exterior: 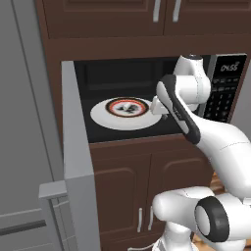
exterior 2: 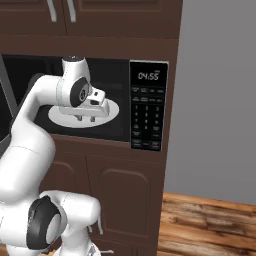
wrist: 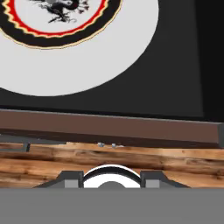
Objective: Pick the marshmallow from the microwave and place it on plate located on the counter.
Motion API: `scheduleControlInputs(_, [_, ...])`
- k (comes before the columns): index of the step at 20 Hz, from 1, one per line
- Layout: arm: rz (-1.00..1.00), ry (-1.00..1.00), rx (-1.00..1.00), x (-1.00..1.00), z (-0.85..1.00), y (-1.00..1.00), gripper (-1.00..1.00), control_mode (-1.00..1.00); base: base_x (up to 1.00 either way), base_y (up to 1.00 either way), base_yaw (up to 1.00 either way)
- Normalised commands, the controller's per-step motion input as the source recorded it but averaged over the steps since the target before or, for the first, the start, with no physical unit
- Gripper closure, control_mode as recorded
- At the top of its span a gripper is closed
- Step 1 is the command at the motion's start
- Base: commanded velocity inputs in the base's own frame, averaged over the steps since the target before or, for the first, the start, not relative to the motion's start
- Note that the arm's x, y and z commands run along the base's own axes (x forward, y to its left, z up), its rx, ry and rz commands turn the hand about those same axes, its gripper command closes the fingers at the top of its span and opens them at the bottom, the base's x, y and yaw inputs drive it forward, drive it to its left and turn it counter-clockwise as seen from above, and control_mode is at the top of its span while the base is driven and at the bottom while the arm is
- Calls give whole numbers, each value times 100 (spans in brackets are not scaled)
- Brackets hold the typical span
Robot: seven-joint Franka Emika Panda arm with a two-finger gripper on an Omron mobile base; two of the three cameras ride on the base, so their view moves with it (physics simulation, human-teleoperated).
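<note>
Gripper (exterior 2: pixel 86 118) hangs at the front right of the microwave (exterior: pixel 147 103) opening, pointing down, over the right edge of the big white turntable disc (exterior: pixel 105 120); in the right base view two short fingers (exterior 2: pixel 80 118) show below the white hand, a small gap between them; whether anything sits between them cannot be told, so held or empty is unclear; in the left base view the hand (exterior: pixel 158 105) is half hidden behind the forearm, just right of the disc.

Hand view looks down past the cavity front edge: disc (wrist: pixel 109 65) at top, black cavity floor (wrist: pixel 175 87) beside it, brown cabinet lip (wrist: pixel 109 129) below, wood floor (wrist: pixel 52 162) under that.

On the disc lies a ringed plate (exterior: pixel 127 107), black rim with red and yellow lines, dark blotchy pattern on white in the middle; same plate at the top of the hand view (wrist: pixel 57 22); marshmallow not made out in any view, too small or hidden to tell.

Microwave door (exterior: pixel 73 147) grey, swung open to the left; keypad panel (exterior 2: pixel 147 107) black with white digits on the right of the cavity, clock display (exterior 2: pixel 148 76) on top; dark brown cabinets (exterior 2: pixel 120 190) above and below; tall grey fridge (exterior: pixel 24 122) far left; grey wall (exterior 2: pixel 220 100) to the right.
</note>
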Motion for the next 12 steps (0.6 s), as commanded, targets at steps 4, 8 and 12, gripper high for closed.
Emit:
scheduleControlInputs(4, [3, -6, 1, -12, -7, -7, -100, -100, 0, 0, 0])
scheduleControlInputs(8, [0, -13, 0, -2, 11, 82, -100, -100, 0, 0, 0])
scheduleControlInputs(12, [-14, -21, 0, 16, 15, 100, -100, -100, 0, 0, 0])
